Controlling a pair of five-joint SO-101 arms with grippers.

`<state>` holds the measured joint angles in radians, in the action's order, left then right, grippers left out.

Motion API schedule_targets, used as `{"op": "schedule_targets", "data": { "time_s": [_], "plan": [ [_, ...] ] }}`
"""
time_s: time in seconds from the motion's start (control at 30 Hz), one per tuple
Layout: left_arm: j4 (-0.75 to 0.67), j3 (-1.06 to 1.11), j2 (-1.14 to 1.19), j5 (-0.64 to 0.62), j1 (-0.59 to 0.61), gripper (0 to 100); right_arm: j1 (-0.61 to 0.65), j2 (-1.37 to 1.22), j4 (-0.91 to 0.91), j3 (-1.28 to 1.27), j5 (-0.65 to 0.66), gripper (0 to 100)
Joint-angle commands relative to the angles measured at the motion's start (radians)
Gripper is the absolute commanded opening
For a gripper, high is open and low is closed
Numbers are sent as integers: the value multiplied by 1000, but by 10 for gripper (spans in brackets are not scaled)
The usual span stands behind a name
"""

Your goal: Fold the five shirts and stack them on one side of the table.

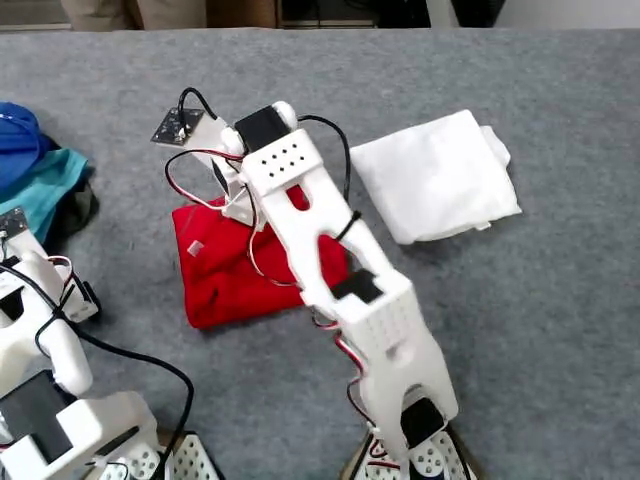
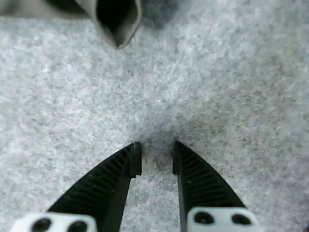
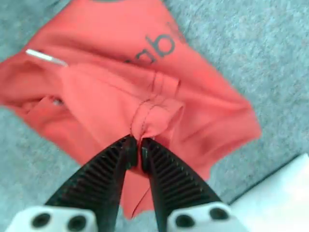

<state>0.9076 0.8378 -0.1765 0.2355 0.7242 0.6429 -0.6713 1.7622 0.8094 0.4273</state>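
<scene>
A red shirt (image 1: 225, 275) lies partly folded on the grey table (image 1: 520, 330), left of centre. My right gripper (image 1: 238, 205) is at its far edge, shut on a pinched fold of the red shirt (image 3: 145, 72); in the right wrist view the gripper (image 3: 136, 145) holds a stitched hem. A folded white shirt (image 1: 435, 175) rests to the right of the red one, and its corner (image 3: 285, 193) shows past the red cloth. My left gripper (image 2: 153, 157) hangs open just over bare table, holding nothing.
A heap of blue (image 1: 15, 135), teal (image 1: 45, 180) and dark (image 1: 78, 208) shirts sits at the left edge. A grey-dark cloth corner (image 2: 118, 19) lies ahead of the left gripper. The left arm's base (image 1: 60, 420) is at the front left.
</scene>
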Motion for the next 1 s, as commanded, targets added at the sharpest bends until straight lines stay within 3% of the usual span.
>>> {"op": "schedule_targets", "data": {
  "time_s": [0.0, 0.33, 0.6, 0.67, 0.8, 0.97],
  "plan": [
    [-9, 0, -25, 9, -5, 122, -8, 180, 17, -157, 2, 2],
    [-9, 0, -25, 9, -5, 122, -12, 499, -222, -717, 100, 2],
    [-9, 0, -25, 9, -5, 122, -200, 651, -675, -1191, 175, 9],
    [-9, 0, -25, 9, -6, 122, -232, 657, -746, -1253, 175, 56],
    [-9, 0, -25, 9, -6, 122, -229, 664, -726, -1271, 175, 202],
    [-9, 0, -25, 9, -6, 122, -143, 756, -623, -1224, 206, 168]
  ]
}}
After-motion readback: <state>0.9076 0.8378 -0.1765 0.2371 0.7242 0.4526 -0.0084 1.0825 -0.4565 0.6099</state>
